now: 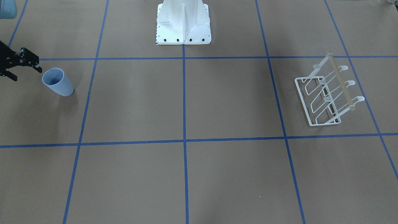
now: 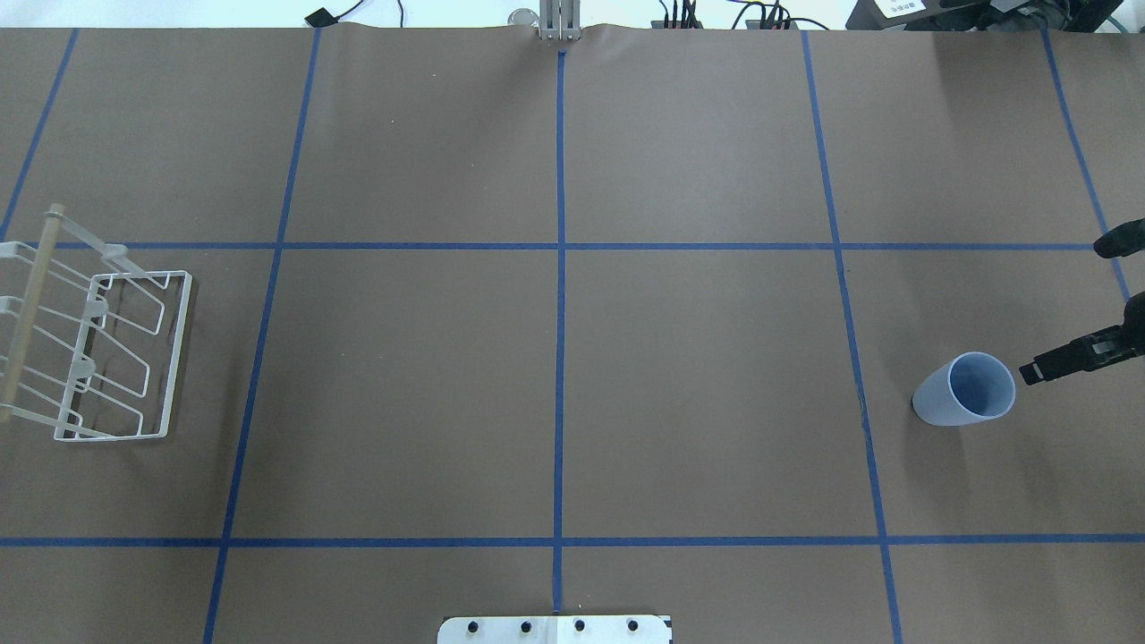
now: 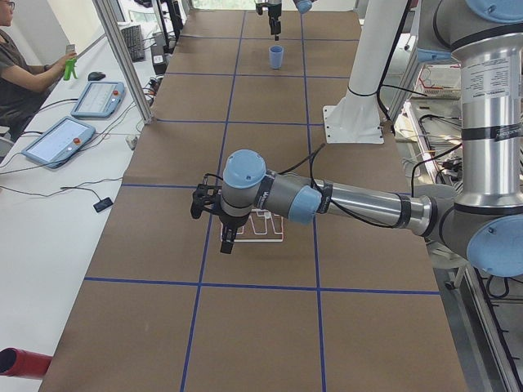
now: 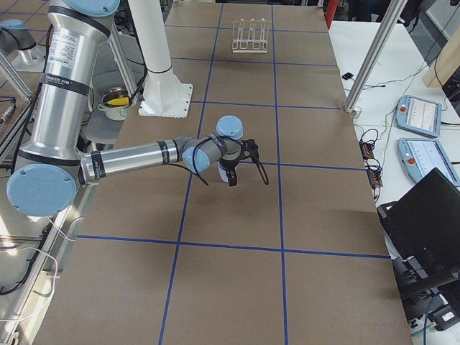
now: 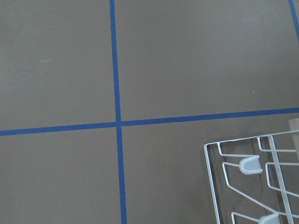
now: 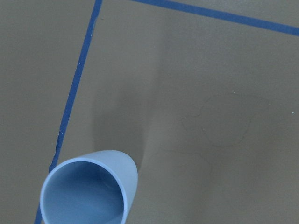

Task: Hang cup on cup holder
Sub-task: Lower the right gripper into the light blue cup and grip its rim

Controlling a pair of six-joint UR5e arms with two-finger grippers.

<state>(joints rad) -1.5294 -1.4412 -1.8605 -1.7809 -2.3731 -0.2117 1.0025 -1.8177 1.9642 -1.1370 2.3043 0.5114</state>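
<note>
Standing upright, rim up, the cup [image 2: 966, 390] is sitting on the table [image 2: 572, 402] at the robot's far right. The right gripper [image 2: 1062, 309] is hovering just beside its outer side, jaws spread, gripping nothing, so this arm is nearer. The cup holder [image 2: 179, 358] is sitting well apart at far left, with the left gripper [image 3: 226, 241] hanging by it; its jaws are apart.

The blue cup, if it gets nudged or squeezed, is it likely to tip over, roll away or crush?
The cup probably tips easily, since it stands upright on a base narrower than its rim. On its side, the taper would likely make it roll in a curve rather than straight. It looks like thin, empty plastic, so it is probably light and may flex under a hard squeeze near the rim.
</note>
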